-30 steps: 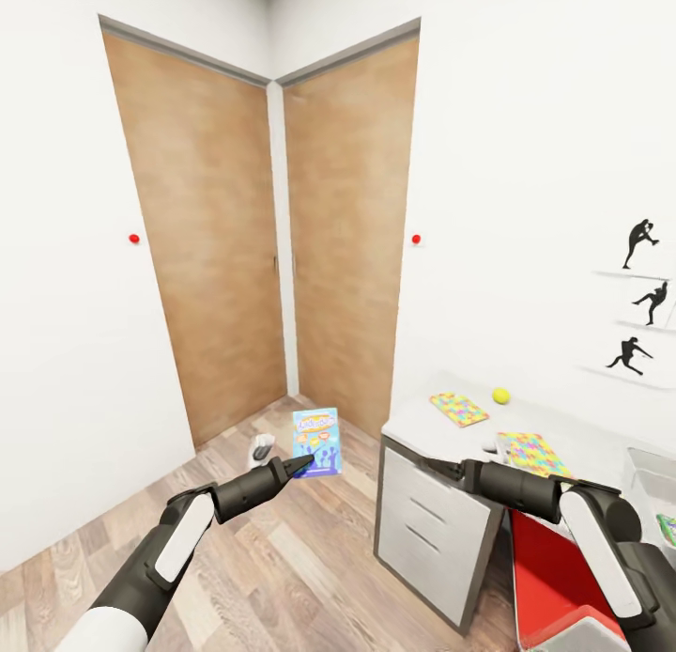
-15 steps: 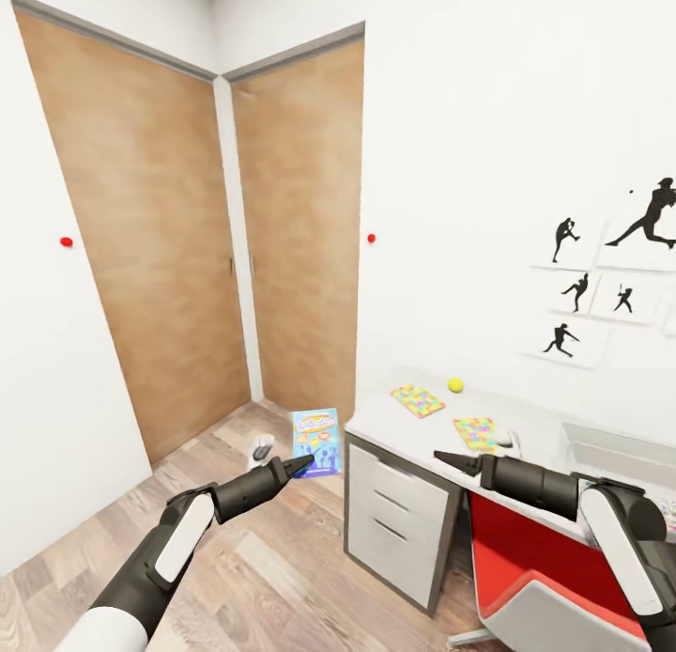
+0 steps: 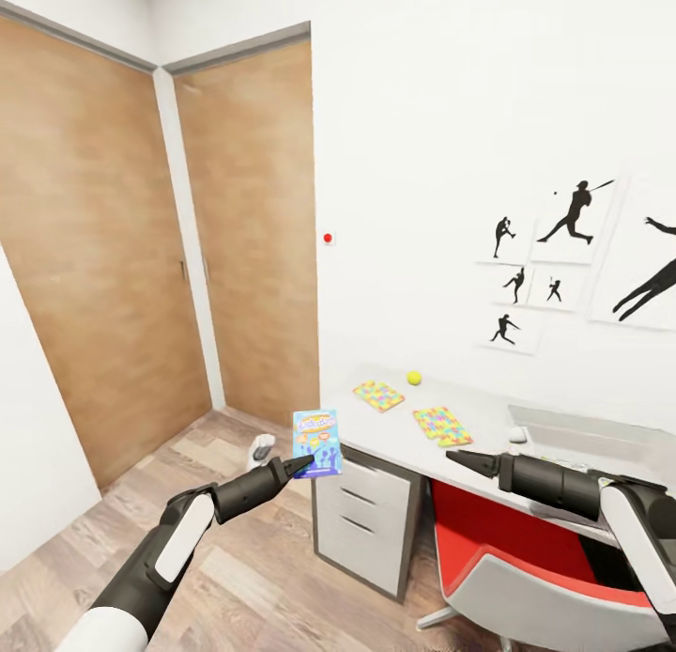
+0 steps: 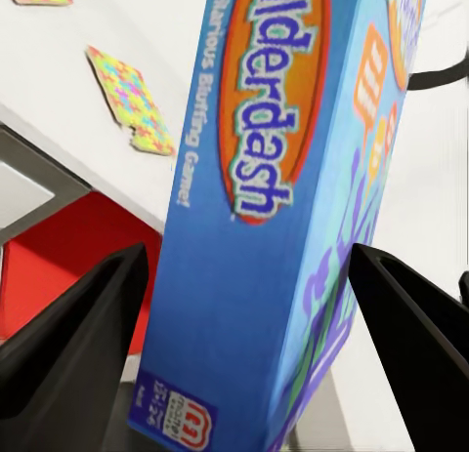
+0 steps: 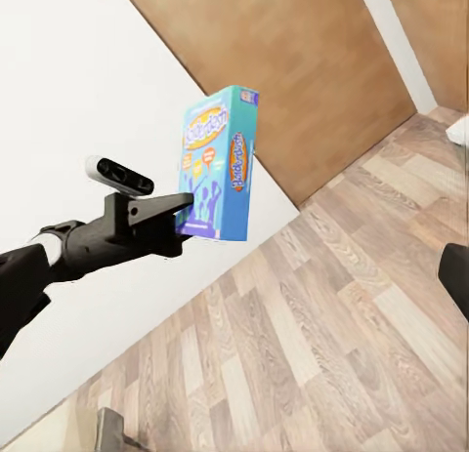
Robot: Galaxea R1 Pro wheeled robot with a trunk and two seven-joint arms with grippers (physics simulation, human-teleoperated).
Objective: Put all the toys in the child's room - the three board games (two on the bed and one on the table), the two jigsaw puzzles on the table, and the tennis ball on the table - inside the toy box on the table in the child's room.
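— Holding what, the left gripper (image 3: 302, 464)?
— Its fingers clamp the upright blue cardboard board-game box (image 3: 316, 442). Beyond it lie two multicoloured jigsaw puzzles (image 3: 378, 395) and a yellow tennis ball (image 3: 414, 378) on the white desk (image 3: 488, 417).
— And the right gripper (image 3: 458, 459)?
— Spread wide open, empty, above the desk.

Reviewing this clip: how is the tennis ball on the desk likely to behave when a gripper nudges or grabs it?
The tennis ball is round and sits loose on the flat desk, so a nudge would probably send it rolling. It looks small and likely light. Its curved surface may slip out of a two-finger pinch unless gripped centrally.
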